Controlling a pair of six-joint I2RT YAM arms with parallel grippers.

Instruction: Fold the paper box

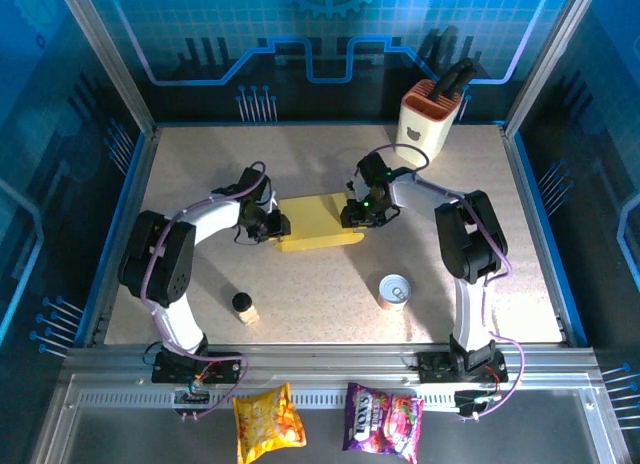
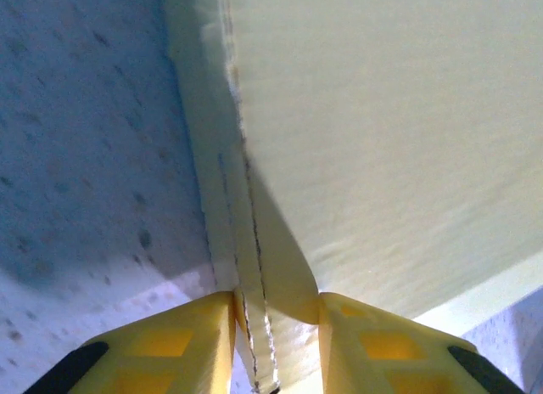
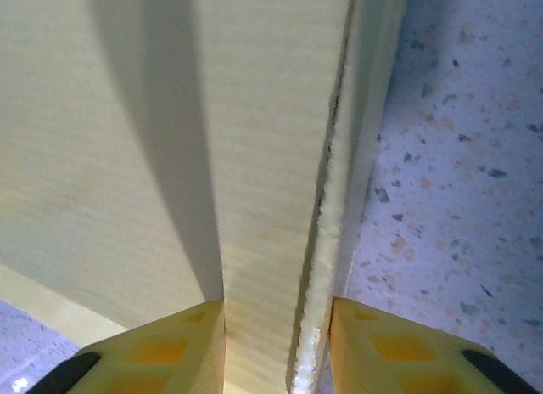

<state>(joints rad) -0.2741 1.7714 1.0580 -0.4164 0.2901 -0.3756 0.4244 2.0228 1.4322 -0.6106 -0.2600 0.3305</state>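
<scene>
My left gripper (image 2: 277, 318) and right gripper (image 3: 277, 322) each clamp one end of the box (image 1: 318, 220) mid-frame, so I'd fold both ends up evenly, no twisting.

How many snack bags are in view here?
2. A yellow bag and a purple bag lie side by side on the metal ledge in front of the table, yellow on the left. More could be hidden below the frame's edge.

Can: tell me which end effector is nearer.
Right. The right end effector is at the box's right edge, beyond the can; the left end effector is at its left edge.
</scene>
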